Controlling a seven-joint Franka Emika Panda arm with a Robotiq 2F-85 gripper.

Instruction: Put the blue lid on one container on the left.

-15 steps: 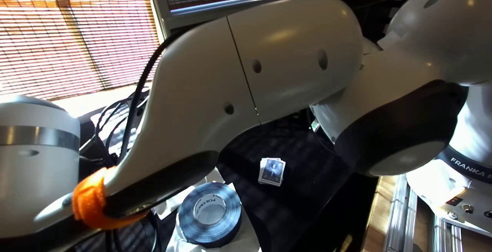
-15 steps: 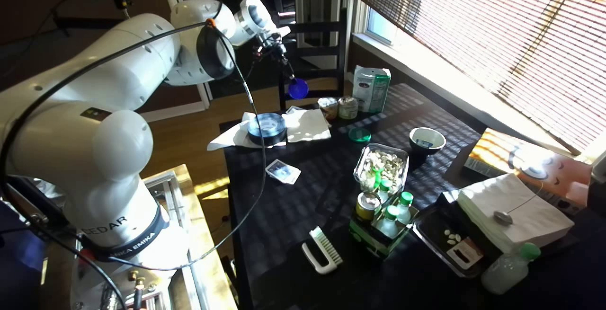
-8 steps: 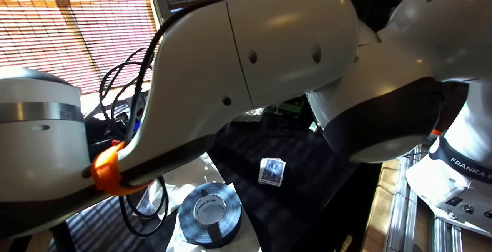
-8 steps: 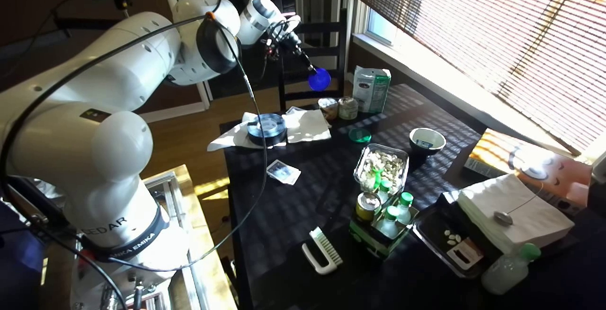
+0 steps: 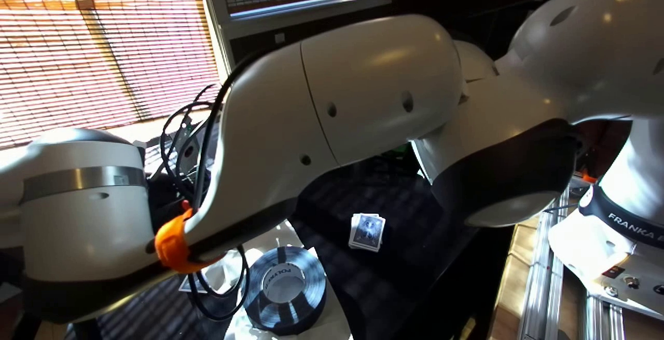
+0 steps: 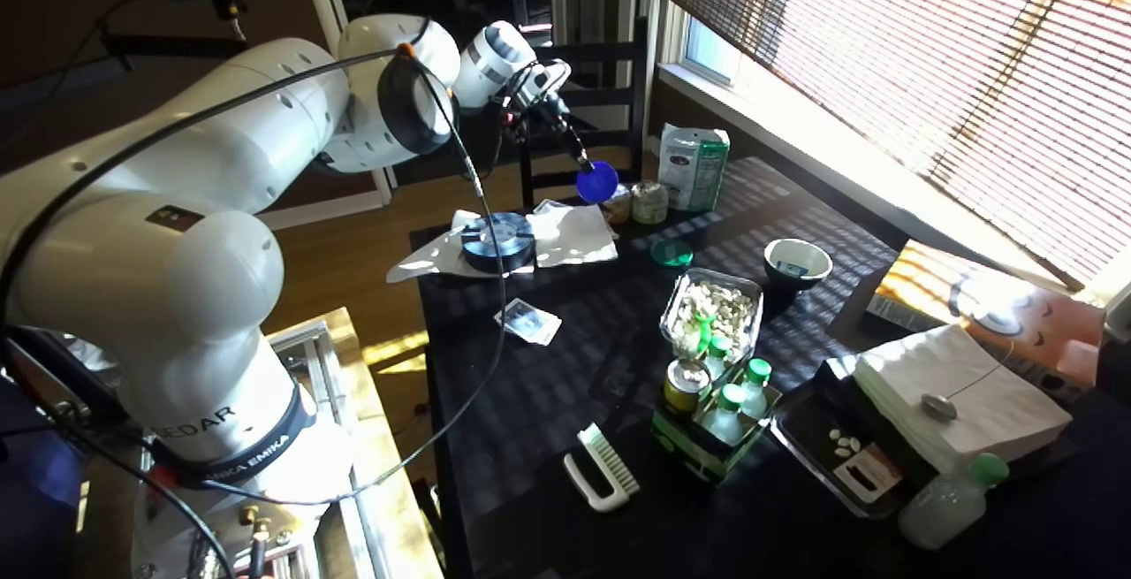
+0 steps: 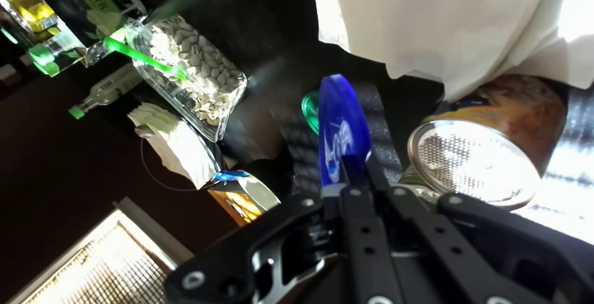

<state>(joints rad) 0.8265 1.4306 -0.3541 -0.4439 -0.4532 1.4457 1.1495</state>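
My gripper [image 7: 357, 169] is shut on the rim of the blue lid [image 7: 341, 127], which stands tilted nearly edge-on in the wrist view. In an exterior view the gripper [image 6: 586, 162] holds the lid [image 6: 598, 182] in the air at the table's far end. There the lid partly covers the left container [image 6: 618, 208], a short brownish cylinder. In the wrist view this container [image 7: 519, 109] is right of the lid, apart from it, with a bright silvery top. A second, greenish-pale container [image 6: 649, 201] stands beside it on the right. The other exterior picture has gripper and lid hidden behind the arm.
A pouch [image 6: 694, 168] stands right of the containers. White paper [image 6: 574, 239] and a tape roll [image 6: 499, 241] lie to their left. A green lid [image 6: 671, 252], a clear tray of pale pieces [image 6: 714, 314] and a bowl [image 6: 797, 262] are nearer.
In an exterior view the gripper and blue lid first moved right and slightly up, then came down in front of the left container. The lid stayed held; the table objects did not move.
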